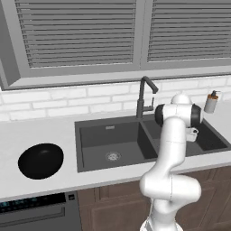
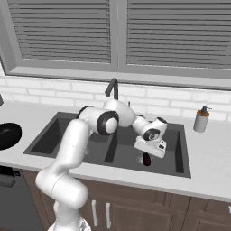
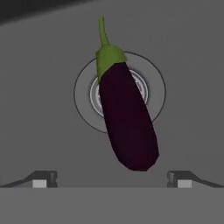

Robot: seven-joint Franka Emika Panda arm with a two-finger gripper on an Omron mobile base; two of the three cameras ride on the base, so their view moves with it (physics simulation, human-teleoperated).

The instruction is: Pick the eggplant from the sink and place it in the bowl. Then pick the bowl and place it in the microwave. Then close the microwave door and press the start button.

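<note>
Over the right basin of the dark grey double sink (image 2: 180, 149), hovering with tool (image 3: 112, 179) spread wide and empty, small glossy purple eggplant (image 3: 127, 122) lying just beyond on the round drain, long axis running between the fingertips (image 3: 43, 179).

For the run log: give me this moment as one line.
phase: approach eggplant | gripper: open, above it, in right sink basin | eggplant: lying over drain, not grasped | bowl: on counter, left of sink

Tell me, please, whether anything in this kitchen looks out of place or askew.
The eggplant lies in the sink's right basin, right across the drain, an odd spot for food. The open pincer hovers above it.
</note>
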